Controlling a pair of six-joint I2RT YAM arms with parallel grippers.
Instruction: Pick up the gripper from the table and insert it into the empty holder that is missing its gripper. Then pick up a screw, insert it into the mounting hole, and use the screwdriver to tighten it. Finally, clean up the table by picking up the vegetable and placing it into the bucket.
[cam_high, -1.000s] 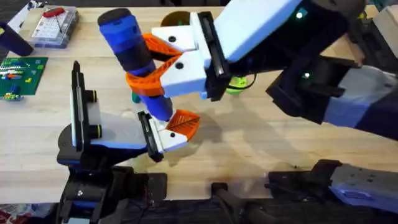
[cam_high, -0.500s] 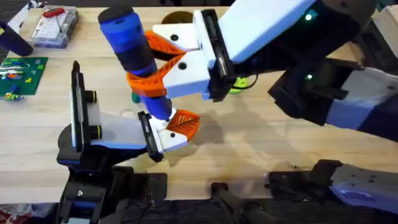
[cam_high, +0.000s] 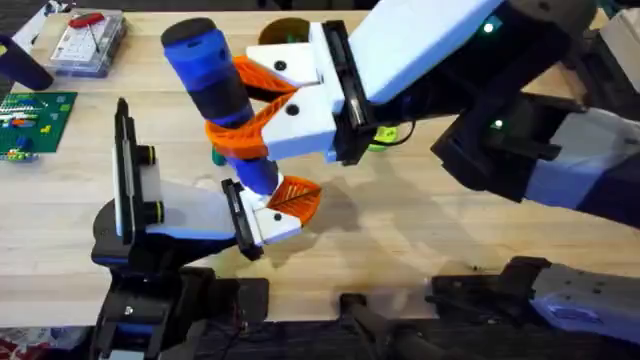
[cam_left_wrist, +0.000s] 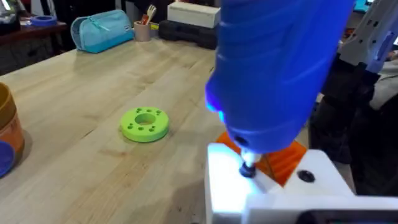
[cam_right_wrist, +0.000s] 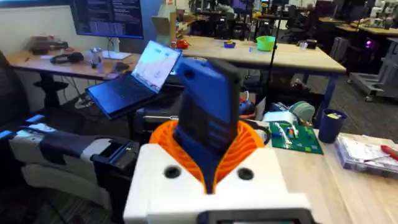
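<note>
A: Since the earlier overhead frames the screwdriver is standing at much the same tilt, its dark cap hardly moving; the tip is staying put.

B: Nearest the bases, what is happening?

A: The left gripper is lying low over the table with its orange pads under the screwdriver's tip. Those pads are shut, with nothing to be seen between them. In the left wrist view the metal tip is pressing down onto a white part beside a dark hole.

B: And the right gripper?

A: It is clamping the blue barrel between its orange ribbed pads, around mid-body; the right wrist view is showing the pads wrapping the handle.

B: How is the tool likely to behave?

A: It is looking rigid, thick and fairly weighty, with a smooth plastic skin that could twist in the pads. Holding at mid-barrel, as now, is probably keeping it balanced while the tip is bearing down.

B: Farther out?

A: The lime-green disc is lying well apart, and the bucket is sitting near the far edge, partly hidden behind the arm.
</note>
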